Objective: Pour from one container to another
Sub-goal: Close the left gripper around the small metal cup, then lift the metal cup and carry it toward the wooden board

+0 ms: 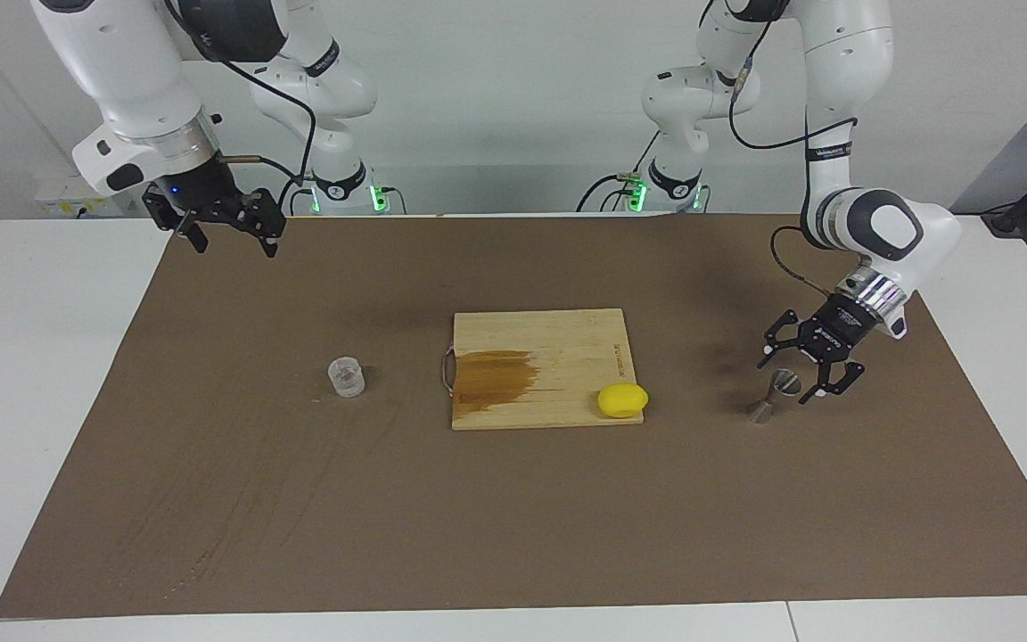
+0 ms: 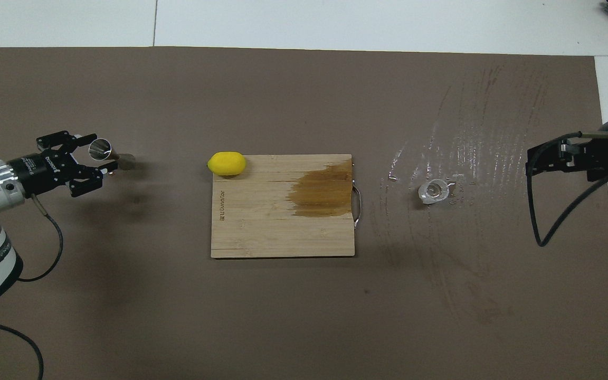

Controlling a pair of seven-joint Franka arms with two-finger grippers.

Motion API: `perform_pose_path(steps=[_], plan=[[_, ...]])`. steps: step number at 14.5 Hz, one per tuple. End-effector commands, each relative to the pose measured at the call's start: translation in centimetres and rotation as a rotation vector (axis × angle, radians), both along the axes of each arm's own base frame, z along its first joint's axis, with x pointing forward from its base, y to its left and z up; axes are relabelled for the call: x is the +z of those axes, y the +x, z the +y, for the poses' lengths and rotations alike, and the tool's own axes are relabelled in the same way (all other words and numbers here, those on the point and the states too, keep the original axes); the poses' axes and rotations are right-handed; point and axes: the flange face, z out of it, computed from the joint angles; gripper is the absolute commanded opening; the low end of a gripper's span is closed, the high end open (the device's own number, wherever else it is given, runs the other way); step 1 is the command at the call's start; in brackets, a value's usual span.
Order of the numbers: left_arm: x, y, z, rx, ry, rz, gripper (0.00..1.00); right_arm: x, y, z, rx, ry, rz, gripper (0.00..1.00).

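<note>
The steel jigger (image 1: pixel 772 398) (image 2: pixel 110 153) stands on the brown mat toward the left arm's end of the table. My left gripper (image 1: pixel 792 377) (image 2: pixel 100 153) is low beside it, open. Its two fingers straddle the jigger's upper cone, and I cannot tell whether they touch it. The small clear cup (image 1: pixel 347 376) (image 2: pixel 434 191) stands alone on the mat toward the right arm's end, among wet streaks. My right gripper (image 1: pixel 234 244) (image 2: pixel 539 161) hangs open and empty in the air over the mat's edge, well away from the cup; that arm waits.
A wooden cutting board (image 1: pixel 567 343) (image 2: pixel 262 221) with a dark wet stain lies mid-table between cup and jigger. A yellow lemon (image 1: pixel 622 399) (image 2: pixel 226 163) rests on its corner nearest the jigger. The brown mat (image 1: pixel 513 517) covers most of the white table.
</note>
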Motion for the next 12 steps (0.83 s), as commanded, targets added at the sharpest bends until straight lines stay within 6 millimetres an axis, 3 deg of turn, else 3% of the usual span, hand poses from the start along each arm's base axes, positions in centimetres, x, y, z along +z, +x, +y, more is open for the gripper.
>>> perform_pose_path(steps=[1,3,4,5,6,10,12], plan=[[0.0,-0.8,0.3,0.018,0.008,-0.014,0.82,0.1,-0.3,-0.2,0.021,0.006,-0.003,1.00],[-0.1,-0.8,0.3,0.014,0.011,-0.016,0.70,0.1,-0.3,-0.2,0.021,0.006,-0.003,1.00],[-0.1,-0.8,0.3,0.006,0.017,-0.026,0.48,0.1,-0.4,-0.1,0.024,0.006,-0.003,1.00],[-0.1,-0.7,0.1,-0.008,0.027,-0.039,0.16,0.2,-0.4,-0.1,0.022,0.006,-0.006,1.00],[-0.1,-0.7,0.1,-0.026,0.040,-0.060,0.00,0.3,-0.4,-0.1,0.022,0.006,-0.009,1.00],[0.1,-0.5,-0.1,-0.033,0.040,-0.085,0.00,0.6,-0.5,-0.4,0.013,0.006,-0.012,1.00],[1.0,0.3,-1.1,-0.062,0.022,-0.101,0.00,0.6,-0.5,-0.7,0.008,0.006,-0.012,1.00]])
